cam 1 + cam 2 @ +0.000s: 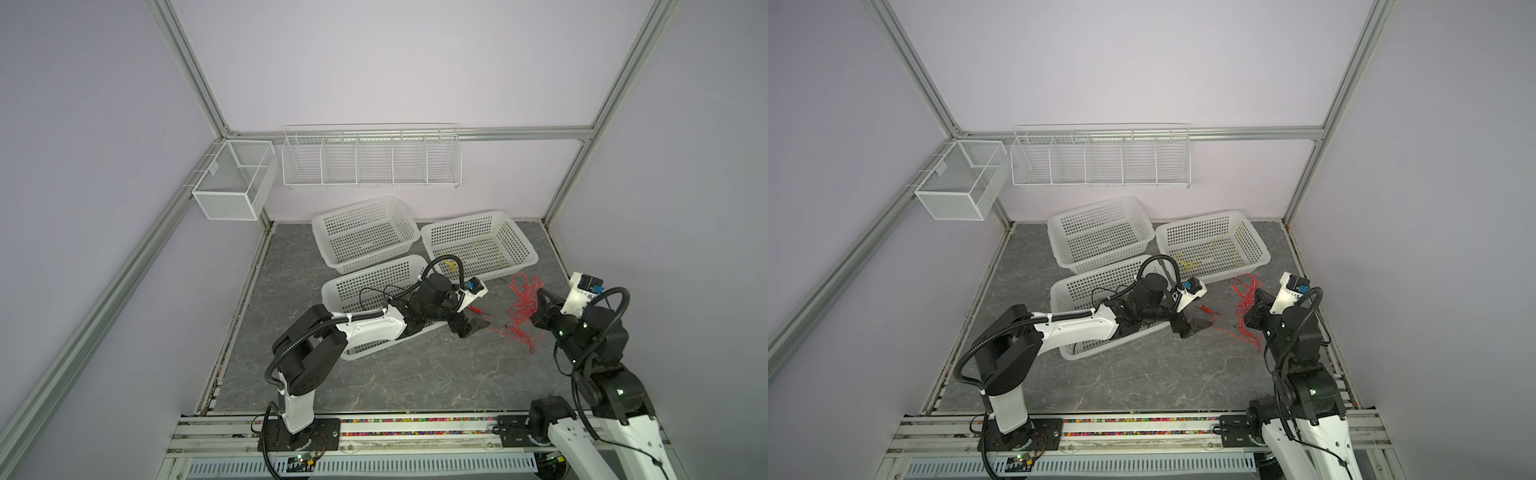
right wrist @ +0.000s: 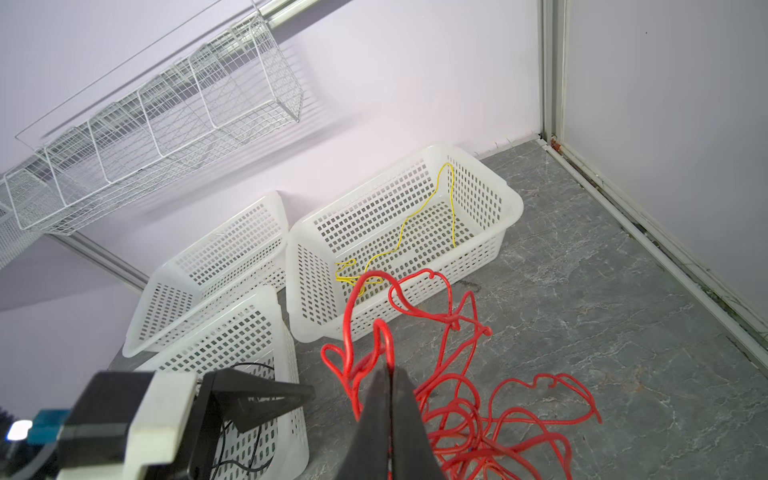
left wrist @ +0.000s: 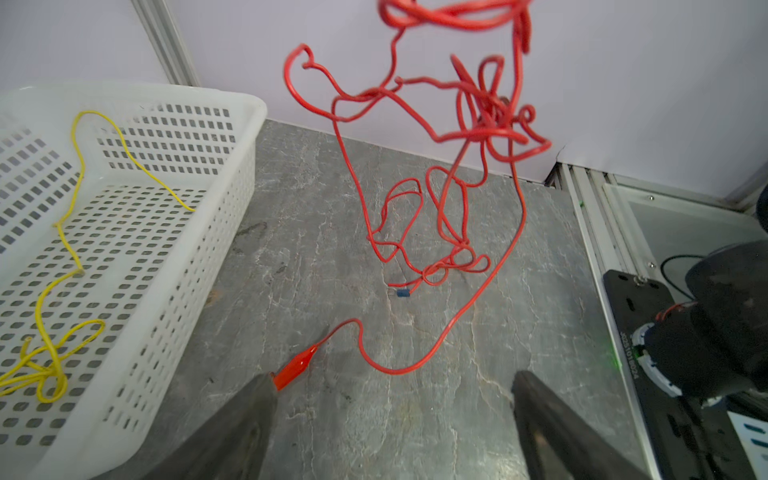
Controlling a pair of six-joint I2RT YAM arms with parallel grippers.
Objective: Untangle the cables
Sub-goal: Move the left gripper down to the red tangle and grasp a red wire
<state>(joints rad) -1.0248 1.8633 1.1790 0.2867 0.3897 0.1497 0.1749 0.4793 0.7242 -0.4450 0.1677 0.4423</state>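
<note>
Black right gripper (image 2: 390, 370): jaws pressed together, pinching a strand of the red cables (image 2: 457, 399). Crinkly loops are seen rising just above the jaw tips, and the bulk of the tangle is heaped beside and below them. In the left wrist view the tangle is shown hanging from above, with its lower loops laid on the grey table (image 3: 316, 257).

Left gripper (image 3: 395, 376): fingers spread wide, nothing held, set low over the table. One red strand is run in a curve across the gap between the fingers and is ended by a red clip (image 3: 296, 368) at one fingertip; whether they touch cannot be told. A small blue plug (image 3: 402, 293) is laid further out, under the hanging loops.

In both top views the red tangle is placed between the two grippers, closer to the right one.

Yellow cable (image 2: 415, 224): loosely coiled inside the far right basket (image 1: 528, 245), apart from the red tangle.

Black cable (image 1: 365, 293): looped in the near basket (image 1: 332, 286), under the left arm.

Third basket (image 1: 320, 224): set behind it, against the wall.
</note>
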